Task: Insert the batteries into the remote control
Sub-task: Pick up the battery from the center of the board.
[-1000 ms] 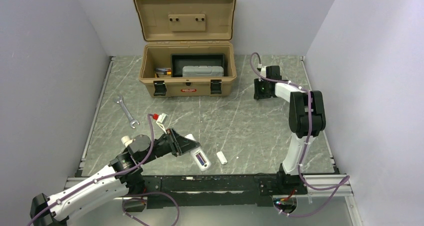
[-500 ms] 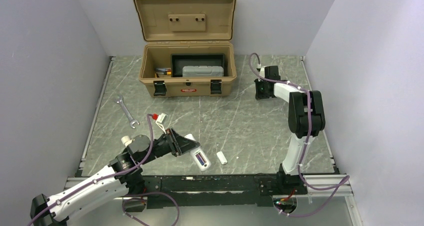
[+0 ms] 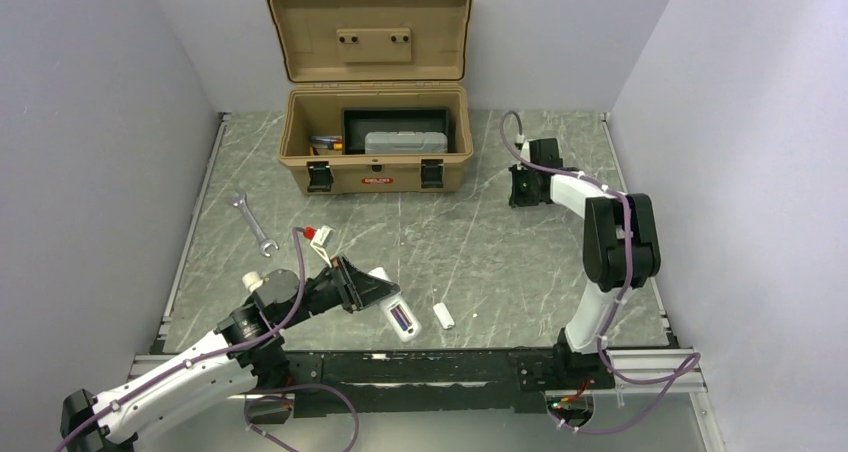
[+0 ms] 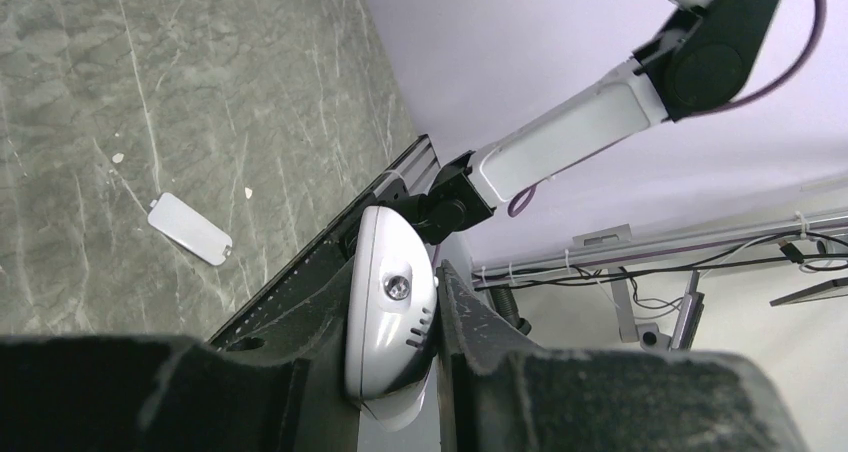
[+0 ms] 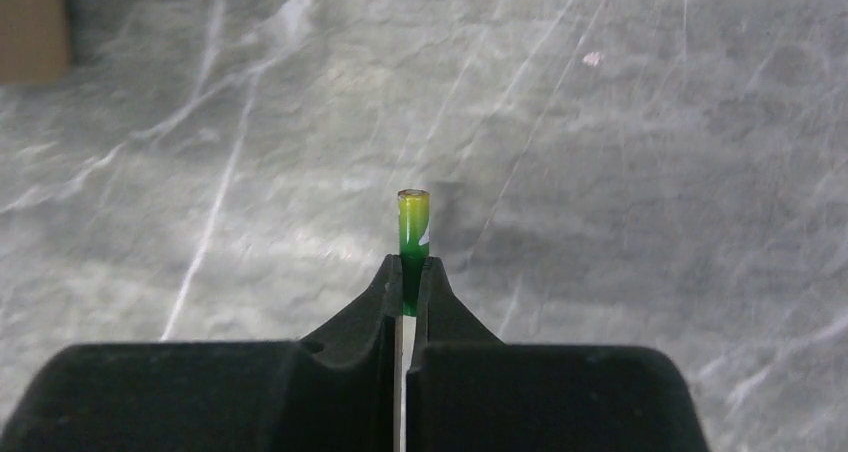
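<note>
The green battery (image 5: pixel 412 234) stood pinched in our right gripper (image 5: pixel 405 272), well apart from the remote control (image 4: pixel 388 322), which our left gripper (image 3: pixel 378 292) clamped near the front edge, 1 purple battery (image 3: pixel 402 322) seemingly seated. Pickup looked done; next we needed a carry across, aligned to the free slot

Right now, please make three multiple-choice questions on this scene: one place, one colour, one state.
1. Where does the wrench lie? A hanging on a wall; B on the table; C in a tool.
2. What colour is the battery in the right tool? A purple; B green; C red.
3. The left tool is: A open and empty; B shut on the wrench; C shut on the remote control.
Answers: 1 B, it lies flat on the table; 2 B, green shows between the fingertips; 3 C, the white bar sits between its fingers.
</note>
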`<action>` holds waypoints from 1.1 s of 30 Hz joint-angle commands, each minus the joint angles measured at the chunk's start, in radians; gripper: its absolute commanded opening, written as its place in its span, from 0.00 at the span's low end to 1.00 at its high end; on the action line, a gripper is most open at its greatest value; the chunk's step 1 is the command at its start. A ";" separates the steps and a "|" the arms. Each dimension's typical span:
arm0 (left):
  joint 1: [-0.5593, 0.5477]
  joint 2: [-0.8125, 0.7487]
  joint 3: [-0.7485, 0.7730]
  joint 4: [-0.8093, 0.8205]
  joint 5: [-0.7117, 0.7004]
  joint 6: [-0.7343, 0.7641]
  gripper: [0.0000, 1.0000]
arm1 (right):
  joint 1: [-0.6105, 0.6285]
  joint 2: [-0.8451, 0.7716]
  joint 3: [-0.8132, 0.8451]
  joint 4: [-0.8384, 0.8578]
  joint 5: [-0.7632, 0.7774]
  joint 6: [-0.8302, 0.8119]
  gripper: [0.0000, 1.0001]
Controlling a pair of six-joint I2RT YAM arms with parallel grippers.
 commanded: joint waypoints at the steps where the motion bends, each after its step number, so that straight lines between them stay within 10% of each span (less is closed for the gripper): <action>1: 0.004 -0.008 0.045 0.017 -0.013 -0.007 0.00 | 0.014 -0.182 -0.040 -0.011 -0.071 0.055 0.00; 19: 0.004 0.033 0.064 0.046 -0.023 -0.008 0.00 | 0.311 -1.183 -0.536 0.383 -0.718 0.411 0.00; 33: 0.004 0.072 0.154 0.080 -0.002 0.009 0.00 | 0.341 -1.357 -0.662 0.994 -1.040 0.784 0.00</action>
